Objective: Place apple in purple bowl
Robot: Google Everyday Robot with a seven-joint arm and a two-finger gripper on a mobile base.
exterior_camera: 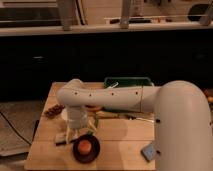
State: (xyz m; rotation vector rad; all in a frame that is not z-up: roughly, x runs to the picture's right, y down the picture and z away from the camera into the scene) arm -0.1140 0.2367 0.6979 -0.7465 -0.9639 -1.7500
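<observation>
Orange-red apple [86, 146] lies inside bowl [79, 155], near the front edge of the wood table [120, 144]. Gripper [81, 136] hangs just above the bowl's back rim, pointing down, fingers spread, gripping nothing. Green tray [127, 81] at table's back.

No text, label, brand, number or sign can be read here, neither on the white arm [115, 97], whose shell shows only small dark dots, nor on the green tray [127, 81] or the desk [120, 145]. The gripper [80, 134] hangs just above the purple bowl [75, 150], where the apple [86, 146] lies, and none of these bears legible marking either.
</observation>
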